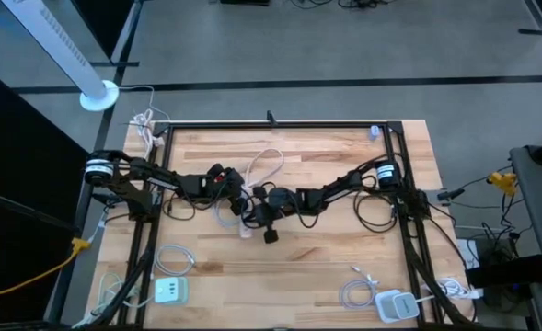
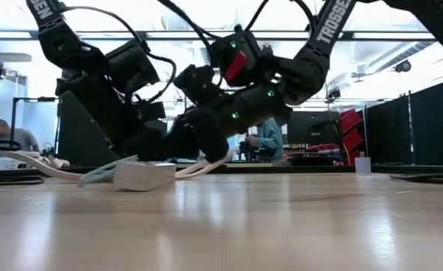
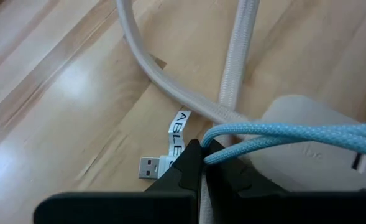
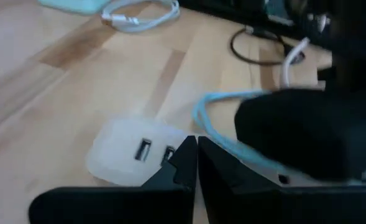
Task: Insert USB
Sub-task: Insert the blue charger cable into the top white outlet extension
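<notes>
The two arms meet near the middle of the wooden bench point(image 1: 326, 267). The left gripper point(image 3: 202, 163) has its fingers squeezed together on a light blue cable point(image 3: 294, 134). Just beside that gripper, a USB plug point(image 3: 149, 167) on the same cable sticks out, with a small paper tag point(image 3: 180, 127) near it. A thick cream cable point(image 3: 170, 87) runs across the bench close by, and another crosses it.

The right gripper point(image 4: 195, 163) has its fingers pressed close together, with nothing between them. It sits just beside a white charger block point(image 4: 130, 155) that has two USB holes in its face. The blue cable curls next to this block.

A mint charger point(image 1: 170, 291) sits at the near left of the bench, and a white one point(image 1: 395, 305) at the near right. A person point(image 2: 267, 143) shows in the room behind.
</notes>
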`<state>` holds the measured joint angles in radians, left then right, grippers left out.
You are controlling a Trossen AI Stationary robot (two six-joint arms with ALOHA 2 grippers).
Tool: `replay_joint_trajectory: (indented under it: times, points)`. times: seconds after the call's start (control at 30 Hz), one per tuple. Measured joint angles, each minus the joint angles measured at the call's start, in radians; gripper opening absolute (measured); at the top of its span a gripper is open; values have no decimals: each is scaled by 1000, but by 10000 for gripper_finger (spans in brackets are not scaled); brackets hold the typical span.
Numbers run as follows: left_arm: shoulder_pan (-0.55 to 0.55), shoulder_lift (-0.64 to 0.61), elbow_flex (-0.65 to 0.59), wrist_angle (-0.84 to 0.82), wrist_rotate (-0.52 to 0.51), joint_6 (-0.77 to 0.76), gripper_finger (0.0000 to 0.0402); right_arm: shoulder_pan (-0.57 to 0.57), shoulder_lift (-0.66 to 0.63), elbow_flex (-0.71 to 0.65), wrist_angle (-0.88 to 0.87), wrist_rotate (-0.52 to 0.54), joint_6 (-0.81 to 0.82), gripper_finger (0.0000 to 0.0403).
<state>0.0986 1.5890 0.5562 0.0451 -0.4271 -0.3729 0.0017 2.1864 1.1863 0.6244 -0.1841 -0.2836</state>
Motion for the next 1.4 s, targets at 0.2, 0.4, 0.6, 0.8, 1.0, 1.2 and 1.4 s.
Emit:
replay_joint_trajectory:
  times: [0.2, 0.4, 0.6, 0.8, 1.0, 1.2, 1.4]
  points:
    - [-1, -3, -10, 23, 2, 75, 0, -49, -1, 1, -52, -5, -51, 0]
    - [-2, -106, 4, 46, -13, 216, 0, -79, -11, -29, -102, -8, -23, 0]
    - [0, -323, 0, 7, -24, 319, 0, -104, -11, -46, -118, -8, 59, 0]
    - [27, -550, -13, 51, 251, 452, 0, -124, -9, -48, -109, -3, 86, 0]
    - [48, -634, -107, 140, 526, 379, 0, -137, -8, -50, -90, 5, 109, 0]
    - [35, -612, -343, 482, 527, 223, 0, -136, -8, -51, -83, 7, 103, 0]
    - [35, -557, -511, 781, 578, 47, 0, -136, -8, -52, -74, 5, 108, 0]
